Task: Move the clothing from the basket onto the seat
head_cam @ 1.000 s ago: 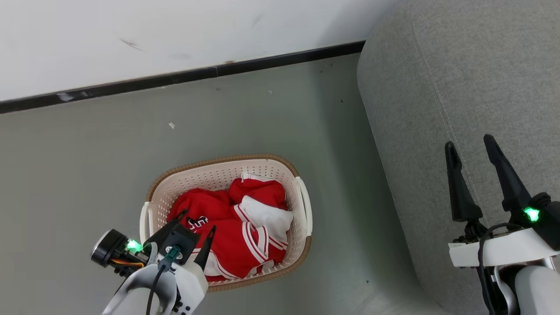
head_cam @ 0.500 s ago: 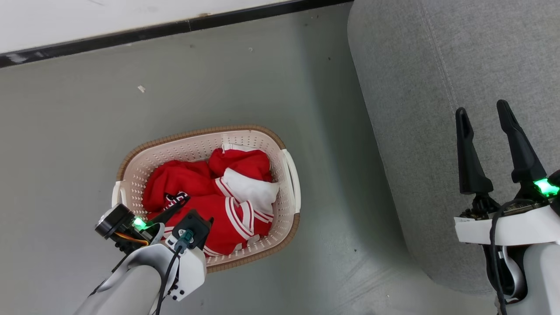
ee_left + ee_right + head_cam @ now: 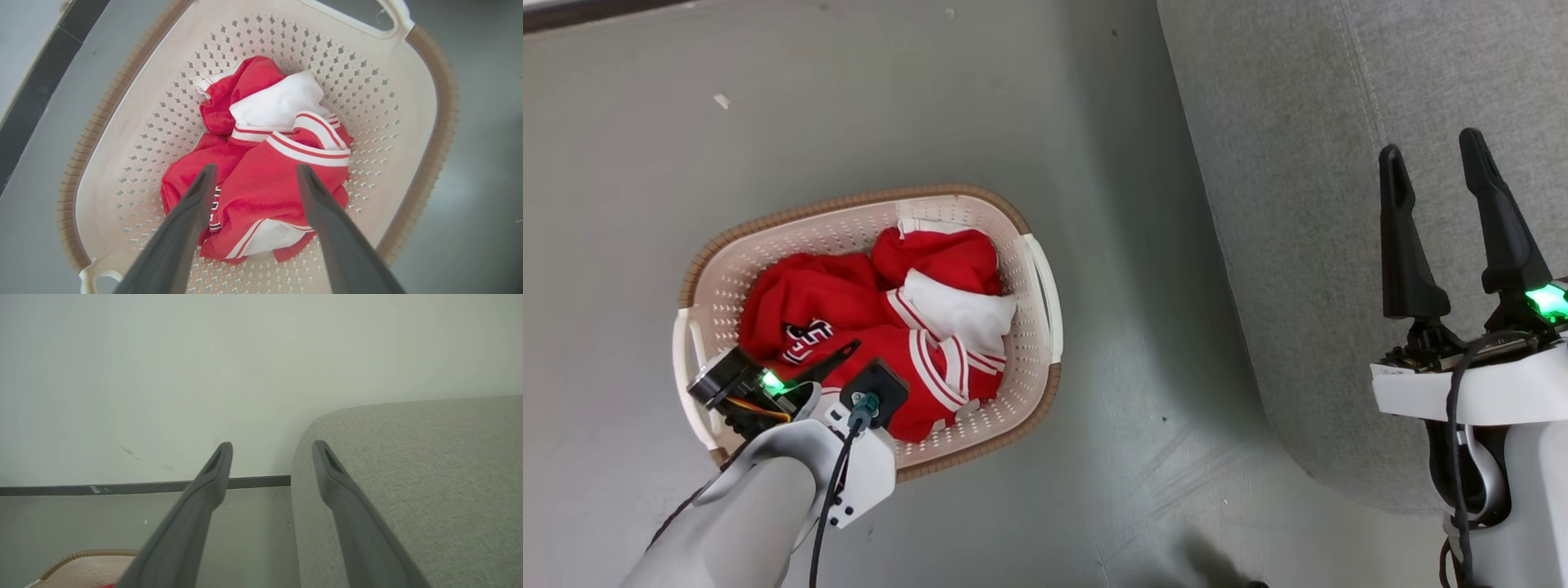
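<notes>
Grey floor (image 3: 931, 98), basket (image 3: 768, 245) beside the seat (image 3: 1298, 204).
Clothing (image 3: 849, 302) lies heaped in the basket; left pincer (image 3: 256, 169), wide open and empty, hangs over it; right pincer (image 3: 1431, 145), equally open, over the seat.

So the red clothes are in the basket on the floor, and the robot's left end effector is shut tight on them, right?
Not quite. The red clothes are in the basket on the floor, but the left end effector is open, not shut on them. The left wrist view shows its two fingers spread apart over the clothes, gripping nothing.
</notes>
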Controlling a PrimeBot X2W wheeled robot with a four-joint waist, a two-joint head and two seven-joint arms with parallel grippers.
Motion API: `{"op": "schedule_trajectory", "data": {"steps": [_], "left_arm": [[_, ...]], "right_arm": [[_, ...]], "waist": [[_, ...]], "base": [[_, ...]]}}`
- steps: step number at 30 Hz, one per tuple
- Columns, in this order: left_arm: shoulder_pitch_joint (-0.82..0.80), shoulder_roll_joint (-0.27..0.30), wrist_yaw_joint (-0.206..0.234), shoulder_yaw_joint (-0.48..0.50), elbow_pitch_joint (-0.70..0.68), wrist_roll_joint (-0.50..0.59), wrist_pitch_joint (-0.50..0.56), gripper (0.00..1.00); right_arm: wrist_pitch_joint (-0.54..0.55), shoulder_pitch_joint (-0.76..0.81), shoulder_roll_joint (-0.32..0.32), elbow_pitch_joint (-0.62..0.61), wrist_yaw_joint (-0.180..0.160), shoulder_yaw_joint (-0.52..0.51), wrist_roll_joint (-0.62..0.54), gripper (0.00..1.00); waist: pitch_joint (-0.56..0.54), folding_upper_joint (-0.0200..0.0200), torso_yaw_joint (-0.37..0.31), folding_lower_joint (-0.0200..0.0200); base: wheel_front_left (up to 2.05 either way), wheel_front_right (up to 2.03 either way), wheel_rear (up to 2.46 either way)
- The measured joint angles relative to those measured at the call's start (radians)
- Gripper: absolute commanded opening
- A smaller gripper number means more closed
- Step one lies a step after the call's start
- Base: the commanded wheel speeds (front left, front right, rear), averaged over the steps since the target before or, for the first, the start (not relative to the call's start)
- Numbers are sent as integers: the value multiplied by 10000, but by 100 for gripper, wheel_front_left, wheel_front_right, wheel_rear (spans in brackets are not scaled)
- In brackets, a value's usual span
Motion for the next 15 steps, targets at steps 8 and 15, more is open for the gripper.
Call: {"op": "schedule_trajectory", "data": {"steps": [8, 15], "left_arm": [[-499, -4, -69, -90, 569, 297, 0, 100], [-983, 31, -69, -167, 1001, 487, 0, 100]], "right_arm": [[0, -400, 0, -35, 0, 52, 82, 100], [0, -708, 0, -42, 0, 146, 117, 100]], "waist": [[633, 0, -231, 0], [1130, 0, -409, 0]], "base": [[0, 0, 0], [0, 0, 0]]}}
